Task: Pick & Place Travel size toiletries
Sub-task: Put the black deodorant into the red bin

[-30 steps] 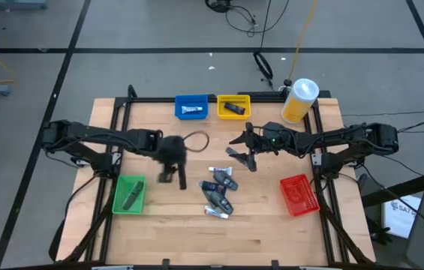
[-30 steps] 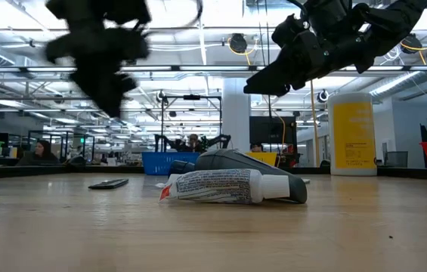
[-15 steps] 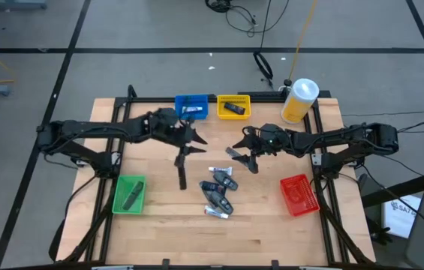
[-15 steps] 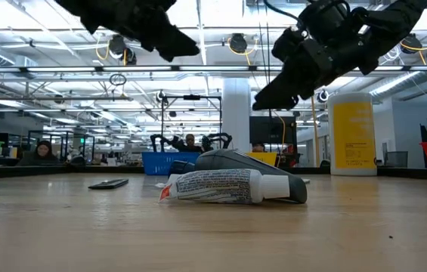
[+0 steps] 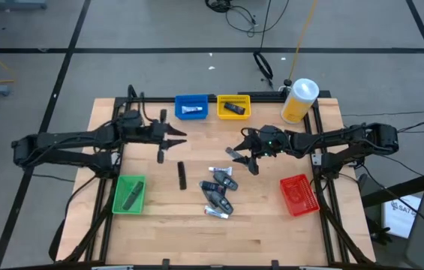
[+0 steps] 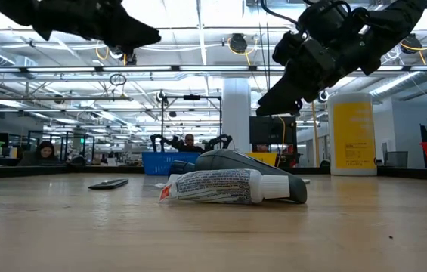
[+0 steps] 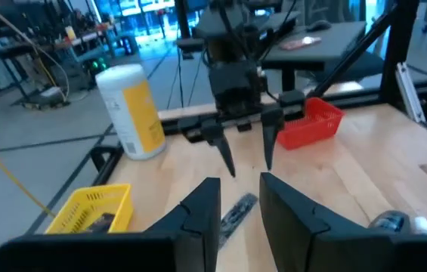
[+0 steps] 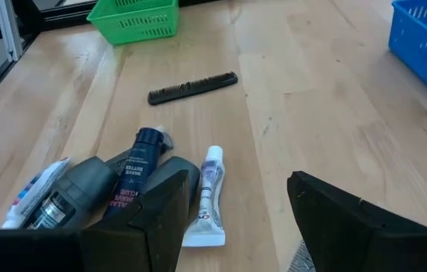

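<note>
**Toiletries [image 5: 218, 192] heaped mid-table, both grippers empty**

Piled loosely on the bare wood of the table [image 5: 272, 232], between green bin [image 5: 129, 193] and red bin [image 5: 298, 193]. Picked out in the right wrist view: white tube [image 8: 211, 198], dark blue bottle [image 8: 143, 162] just beside it, grey bottle [image 8: 69, 198] touching that. Shown in the low view as a pale tube lying flat in front of a dark rounded item. Apart from the pile, on the green bin's side: black comb [image 5: 181, 175], flat on the wood. Further small items lying inside blue bin [image 5: 191, 107], yellow bin [image 5: 233, 106] and green bin, a white tube in the blue one and a dark item in each of the others.

Left gripper [image 5: 172, 139]: raised above the table, near the blue bin and well apart from the pile. Fingers [image 7: 198, 215] drawn close with a narrow gap between them, grasping nothing.

Right gripper [image 5: 244, 154]: hovering high, just beyond the pile on the canister [image 5: 299, 100] side, above a flat grey item [image 5: 230, 153]. Fingers [image 8: 160, 204] spread wide, released, nothing between them. Facing the left gripper across the middle of the table.
</note>
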Motion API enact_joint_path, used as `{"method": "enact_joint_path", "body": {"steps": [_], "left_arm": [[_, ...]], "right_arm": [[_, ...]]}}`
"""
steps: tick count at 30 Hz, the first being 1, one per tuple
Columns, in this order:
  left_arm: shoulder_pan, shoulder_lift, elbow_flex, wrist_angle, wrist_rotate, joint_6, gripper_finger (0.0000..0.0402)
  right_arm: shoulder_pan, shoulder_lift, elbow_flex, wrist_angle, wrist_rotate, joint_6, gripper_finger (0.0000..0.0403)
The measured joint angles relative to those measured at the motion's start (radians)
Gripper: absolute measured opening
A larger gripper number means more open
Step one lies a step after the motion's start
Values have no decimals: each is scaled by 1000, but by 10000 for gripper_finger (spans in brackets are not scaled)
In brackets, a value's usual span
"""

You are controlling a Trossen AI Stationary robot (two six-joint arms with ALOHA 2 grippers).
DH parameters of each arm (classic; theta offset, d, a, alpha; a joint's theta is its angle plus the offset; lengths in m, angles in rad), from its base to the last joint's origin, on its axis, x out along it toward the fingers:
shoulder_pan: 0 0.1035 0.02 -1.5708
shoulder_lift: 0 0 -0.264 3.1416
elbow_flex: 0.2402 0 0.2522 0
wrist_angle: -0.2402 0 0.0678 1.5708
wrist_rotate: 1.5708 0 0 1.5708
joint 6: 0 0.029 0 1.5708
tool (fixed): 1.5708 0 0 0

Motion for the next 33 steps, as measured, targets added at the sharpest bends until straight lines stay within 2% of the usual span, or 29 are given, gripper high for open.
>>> {"method": "enact_joint_path", "body": {"steps": [12, 16, 22, 33], "left_arm": [[0, -29, 1, 17, 0, 0, 93], [0, -29, 1, 17, 0, 0, 93], [0, -29, 1, 17, 0, 0, 93], [0, -29, 1, 17, 0, 0, 93]], "right_arm": [[48, 63, -1, 173, 2, -7, 213], [76, 63, -1, 183, 6, 13, 212], [170, 93, -1, 155, 176, -35, 212], [338, 160, -1, 115, 356, 24, 212]]}}
